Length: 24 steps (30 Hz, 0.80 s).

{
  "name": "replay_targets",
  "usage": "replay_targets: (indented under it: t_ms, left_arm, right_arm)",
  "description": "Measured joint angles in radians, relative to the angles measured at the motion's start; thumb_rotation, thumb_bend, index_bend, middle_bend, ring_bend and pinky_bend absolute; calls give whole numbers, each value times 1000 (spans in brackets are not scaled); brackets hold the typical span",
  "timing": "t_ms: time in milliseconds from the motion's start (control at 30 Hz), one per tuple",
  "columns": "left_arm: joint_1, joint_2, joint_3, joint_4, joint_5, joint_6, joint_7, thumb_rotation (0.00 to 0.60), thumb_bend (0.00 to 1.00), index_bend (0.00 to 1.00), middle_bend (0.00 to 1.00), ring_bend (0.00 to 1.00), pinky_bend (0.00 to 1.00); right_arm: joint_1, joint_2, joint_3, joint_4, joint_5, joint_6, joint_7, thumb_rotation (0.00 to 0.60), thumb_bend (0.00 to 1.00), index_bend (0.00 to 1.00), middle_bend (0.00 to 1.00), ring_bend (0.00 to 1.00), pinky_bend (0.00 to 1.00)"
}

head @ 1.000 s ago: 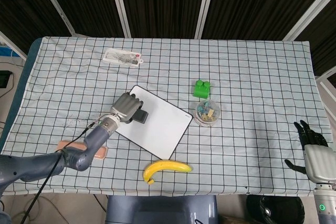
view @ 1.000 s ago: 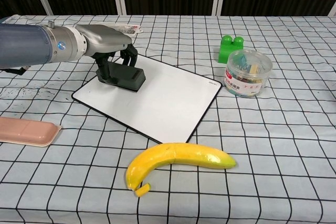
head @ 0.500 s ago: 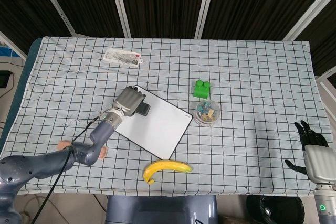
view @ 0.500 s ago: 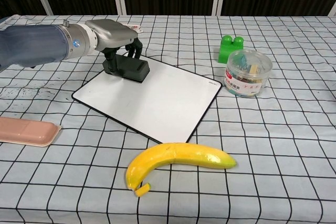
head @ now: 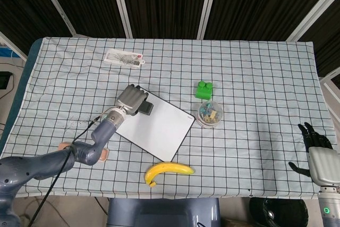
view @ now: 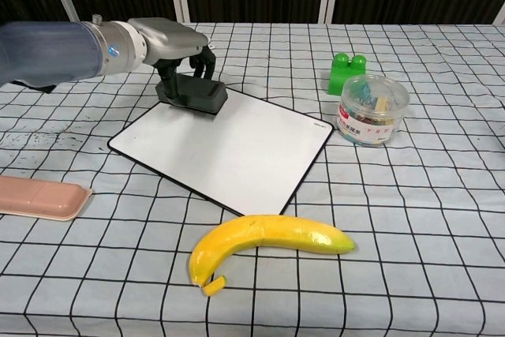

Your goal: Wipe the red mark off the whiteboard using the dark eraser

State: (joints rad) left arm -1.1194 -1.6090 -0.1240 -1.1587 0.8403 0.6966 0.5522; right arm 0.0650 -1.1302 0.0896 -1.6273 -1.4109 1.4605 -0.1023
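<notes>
The left hand (view: 170,41) is gripping the dark eraser (view: 193,94), fingers wrapped over its top, holding it just above the whiteboard (view: 237,147) at the board's far corner, upper left of the chest view. No red mark is showing on the white surface, which is stretching down and right from the eraser. The right hand (head: 317,147) is hanging well apart at the head view's right edge, off the bench, fingers spread.

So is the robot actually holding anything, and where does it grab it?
Its left hand grips the dark eraser from above, fingers down its sides, at the whiteboard's far corner. The right hand holds nothing.
</notes>
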Motion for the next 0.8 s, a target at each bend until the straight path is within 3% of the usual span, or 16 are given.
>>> replay_targets:
  t_ms: [233, 367, 600, 800]
  left_arm:
    - [40, 228, 39, -209, -8, 55, 59, 600, 275, 481, 465, 236, 316]
    - [91, 323, 75, -277, 16, 75, 45, 600, 275, 481, 464, 236, 316]
    - [173, 363, 123, -249, 134, 85, -73, 600, 275, 481, 463, 236, 316]
    - [232, 343, 152, -111, 244, 87, -202, 600, 275, 481, 464, 236, 316]
  right_arm:
    - [-2, -1, 0, -5, -2, 8, -5, 600, 31, 0, 73, 168, 182]
    - [-6, 0, 0, -10, -5, 16, -8, 600, 31, 0, 73, 168, 183]
    - [-7, -1, -1, -12, -7, 18, -10, 600, 31, 0, 73, 168, 183]
    - [-7, -1, 1, -12, -3, 14, -9, 600, 31, 0, 73, 168, 183]
